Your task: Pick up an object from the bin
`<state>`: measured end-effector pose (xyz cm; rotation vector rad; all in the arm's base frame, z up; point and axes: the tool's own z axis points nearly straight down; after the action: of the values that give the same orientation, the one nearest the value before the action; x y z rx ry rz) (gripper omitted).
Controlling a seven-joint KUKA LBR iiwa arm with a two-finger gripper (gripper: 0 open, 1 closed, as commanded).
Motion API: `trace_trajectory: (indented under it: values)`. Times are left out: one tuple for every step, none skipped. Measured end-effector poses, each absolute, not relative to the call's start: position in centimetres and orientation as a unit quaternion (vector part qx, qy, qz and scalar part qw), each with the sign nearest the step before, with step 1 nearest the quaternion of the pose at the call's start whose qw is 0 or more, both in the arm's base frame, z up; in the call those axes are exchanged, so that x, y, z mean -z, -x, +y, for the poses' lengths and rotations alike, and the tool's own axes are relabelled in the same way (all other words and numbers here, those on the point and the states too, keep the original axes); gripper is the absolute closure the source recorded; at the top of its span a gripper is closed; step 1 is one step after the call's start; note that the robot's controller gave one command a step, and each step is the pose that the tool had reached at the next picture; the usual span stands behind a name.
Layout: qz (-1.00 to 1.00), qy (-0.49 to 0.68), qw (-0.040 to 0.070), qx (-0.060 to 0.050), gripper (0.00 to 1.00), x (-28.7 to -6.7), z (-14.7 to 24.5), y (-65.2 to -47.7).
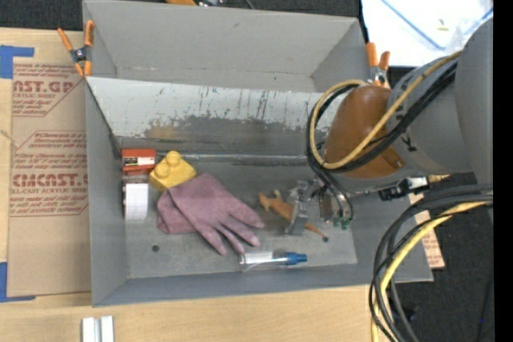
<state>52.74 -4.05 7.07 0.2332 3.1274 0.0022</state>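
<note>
My gripper is low over the bin floor, right of centre, under the orange wrist cover. Just to its left lies a small orange toy-like piece, touching or nearly touching it. A thin orange bit pokes out on the floor at its lower right. Below it, near the bin's front wall, a clear tube with a blue cap lies flat. A mauve rubber glove sprawls to the left, its glove tips pointing toward the gripper.
At the bin's left stand a yellow block, an orange-and-white box and a white roll. The arm and its looping cables cover the bin's right side. Bare floor runs along the back wall.
</note>
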Motion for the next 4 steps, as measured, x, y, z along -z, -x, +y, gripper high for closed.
trace_trajectory:
  values:
    - [0.997, -0.074, 0.001, -0.001, 1.0, -8.2, -4.0, -52.6]
    - [0.997, -0.074, 0.001, -0.001, 1.0, -10.0, -4.0, -52.6]
    - [0.997, -0.074, 0.001, -0.001, 1.0, -11.1, -3.9, -52.6]
    - [0.997, -0.074, 0.002, -0.001, 1.0, -11.7, -3.9, -52.7]
